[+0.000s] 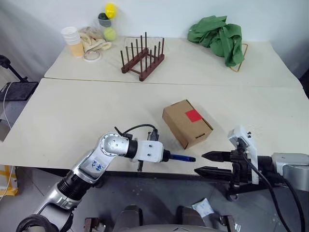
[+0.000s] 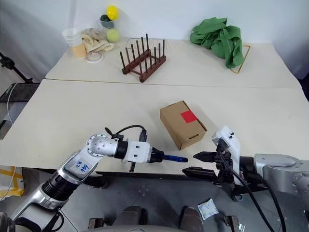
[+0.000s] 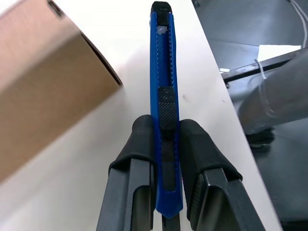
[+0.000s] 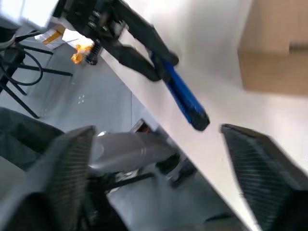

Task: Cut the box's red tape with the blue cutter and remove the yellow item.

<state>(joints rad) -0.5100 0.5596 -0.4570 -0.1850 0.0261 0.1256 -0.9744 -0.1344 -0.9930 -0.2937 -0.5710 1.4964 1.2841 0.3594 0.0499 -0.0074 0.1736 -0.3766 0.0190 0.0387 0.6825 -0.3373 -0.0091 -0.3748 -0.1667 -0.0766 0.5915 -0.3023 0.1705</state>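
Gripped between the closed left gripper's [image 1: 166, 156] fingers [image 3: 139, 144], cutter [image 1: 183, 157] held level over the table's [image 1: 72, 121] near edge, tip aimed at the right gripper [image 1: 205, 163], whose jaws stand wide apart just off that edge, holding nothing. Behind them, box [image 1: 186, 123] resting shut on the table, set back from the near edge, a patch of tape [image 1: 193, 115] on its top. At the far left corner, cups [image 1: 73, 40], two balls [image 1: 110, 21] and a wooden rack [image 1: 143, 59]; green cloth [image 1: 219, 36] toward the far right.
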